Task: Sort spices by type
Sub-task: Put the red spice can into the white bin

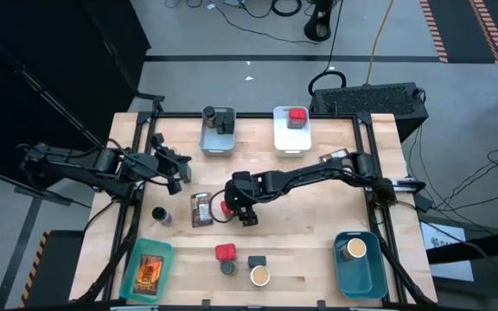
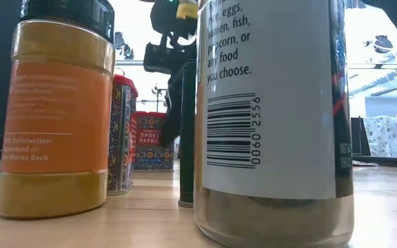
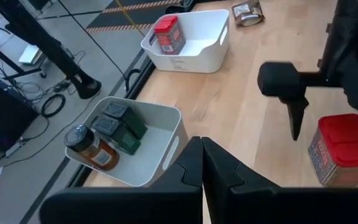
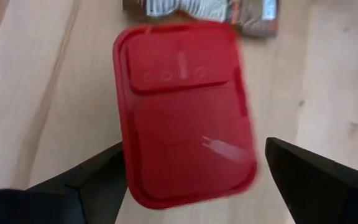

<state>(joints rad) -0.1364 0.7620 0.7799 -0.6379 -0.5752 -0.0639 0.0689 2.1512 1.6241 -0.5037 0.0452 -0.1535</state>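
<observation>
A red boxy tin (image 4: 185, 112) stands upright on the table at mid-table, beside a flat printed packet (image 1: 201, 209). My right gripper (image 4: 194, 146) is open above it and points steeply down, one finger (image 4: 98, 171) on either side of the red lid; no touch shows. In the high view this gripper (image 1: 236, 210) half covers the tin (image 1: 225, 207). My left gripper (image 3: 202, 168) is shut on nothing, held above the table's left side. More spices stand near the front edge: a red tin (image 1: 225, 252), a dark jar (image 1: 228, 268) and a tan-topped jar (image 1: 260, 276).
At the back, a grey bin (image 1: 217, 142) holds dark jars and a white bin (image 1: 292, 145) holds a red tin. At the front, a teal bin (image 1: 357, 281) holds a tan-topped jar and a green bin (image 1: 148, 292) a packet. A dark jar (image 1: 161, 215) stands alone at left.
</observation>
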